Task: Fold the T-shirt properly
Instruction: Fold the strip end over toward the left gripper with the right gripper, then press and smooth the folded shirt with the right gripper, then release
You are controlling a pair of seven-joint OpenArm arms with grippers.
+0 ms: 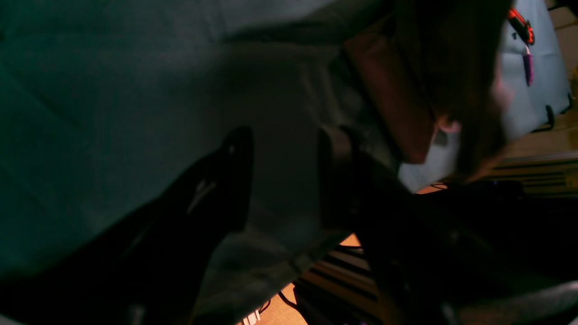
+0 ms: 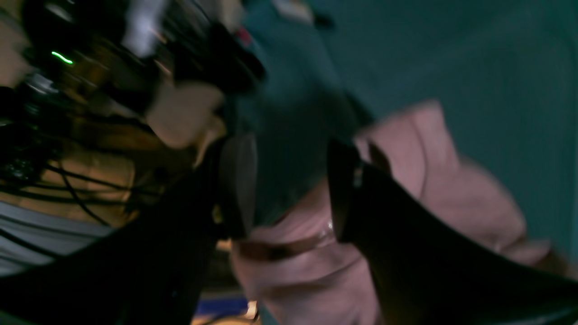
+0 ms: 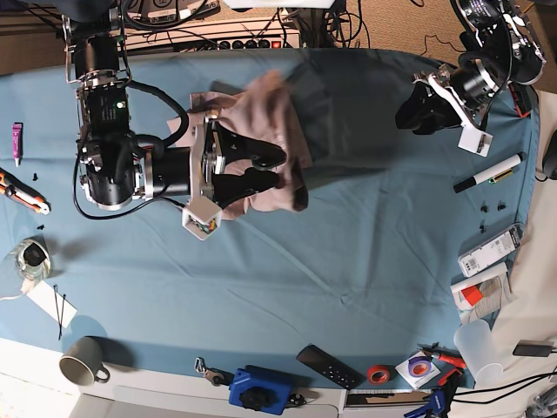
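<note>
The pink-beige T-shirt [image 3: 265, 117] lies bunched up on the teal table cloth [image 3: 365, 252] at the back middle. My right gripper [image 3: 271, 168] is over its middle, fingers spread. Seen from the right wrist, the right gripper [image 2: 289, 189] stands open, with teal cloth between the fingertips and the T-shirt [image 2: 433, 180] below and to the right; this view is blurred. My left gripper [image 3: 416, 110] hovers at the back right, away from the shirt. In the left wrist view the left gripper [image 1: 284, 180] is open over bare cloth, and the T-shirt [image 1: 388, 99] shows dimly beyond.
A marker [image 3: 487, 171] and small packages [image 3: 489, 250] lie at the right edge. A remote [image 3: 326, 366], red tape roll [image 3: 377, 374], blue box [image 3: 258, 389] and mug [image 3: 83, 361] line the front. A purple tube [image 3: 16, 142] and cutter [image 3: 23, 193] lie far left.
</note>
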